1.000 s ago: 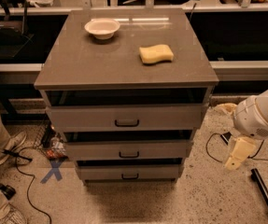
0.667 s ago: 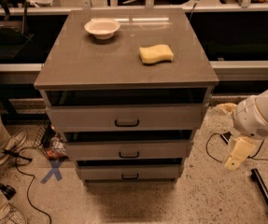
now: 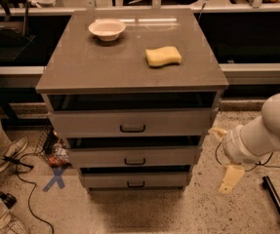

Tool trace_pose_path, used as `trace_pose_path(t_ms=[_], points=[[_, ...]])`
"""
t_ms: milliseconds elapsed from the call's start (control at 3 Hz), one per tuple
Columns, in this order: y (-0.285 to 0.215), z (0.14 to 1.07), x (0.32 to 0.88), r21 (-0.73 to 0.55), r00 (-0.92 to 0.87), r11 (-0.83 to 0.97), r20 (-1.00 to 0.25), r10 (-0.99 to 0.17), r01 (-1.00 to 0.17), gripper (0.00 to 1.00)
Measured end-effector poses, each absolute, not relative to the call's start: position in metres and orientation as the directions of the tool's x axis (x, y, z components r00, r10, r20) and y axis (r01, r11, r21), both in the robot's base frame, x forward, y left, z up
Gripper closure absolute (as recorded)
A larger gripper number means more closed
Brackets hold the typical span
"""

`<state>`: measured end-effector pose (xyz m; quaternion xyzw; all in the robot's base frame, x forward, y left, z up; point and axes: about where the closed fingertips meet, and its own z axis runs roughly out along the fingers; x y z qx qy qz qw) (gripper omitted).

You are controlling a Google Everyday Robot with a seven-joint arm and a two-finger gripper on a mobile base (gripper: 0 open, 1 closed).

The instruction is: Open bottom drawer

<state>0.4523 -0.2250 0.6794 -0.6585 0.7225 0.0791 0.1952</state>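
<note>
The bottom drawer [image 3: 135,180] is the lowest, narrowest grey front of the cabinet [image 3: 130,72], with a small dark bar handle [image 3: 136,184]. It sits pushed in, under the middle drawer [image 3: 133,157] and the top drawer [image 3: 132,123]. My gripper [image 3: 224,156] is on the white arm at the right of the cabinet, beside the middle drawer's right end and a little above the bottom drawer. Its two cream fingers [image 3: 231,178] are spread apart and hold nothing. It touches no drawer.
A white bowl [image 3: 107,29] and a yellow sponge [image 3: 163,56] lie on the cabinet top. A person's legs and shoe [image 3: 3,152] are at the left, with cables and a blue X [image 3: 56,178] on the floor. A dark bar [image 3: 278,201] lies at the right.
My gripper has moved a little down and to the left, closer to the cabinet's right side. The drawers have not moved.
</note>
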Motion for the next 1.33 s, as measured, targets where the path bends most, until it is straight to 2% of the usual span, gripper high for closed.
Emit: trace_pose_path(t_ms=[333, 667, 1000, 1333], points=[[-0.206, 0.611, 0.457, -0.139, -0.011, 0.066, -0.364, -0.931, -0.988, 0.00], [-0.177, 0.530, 0.458, -0.049, -0.006, 0.029, -0.410, -0.912, -0.998, 0.00], [-0.177, 0.526, 0.459, -0.047, -0.008, 0.030, -0.408, -0.913, -0.998, 0.00], [-0.181, 0.473, 0.460, -0.026, -0.025, 0.037, -0.379, -0.925, -0.999, 0.00]])
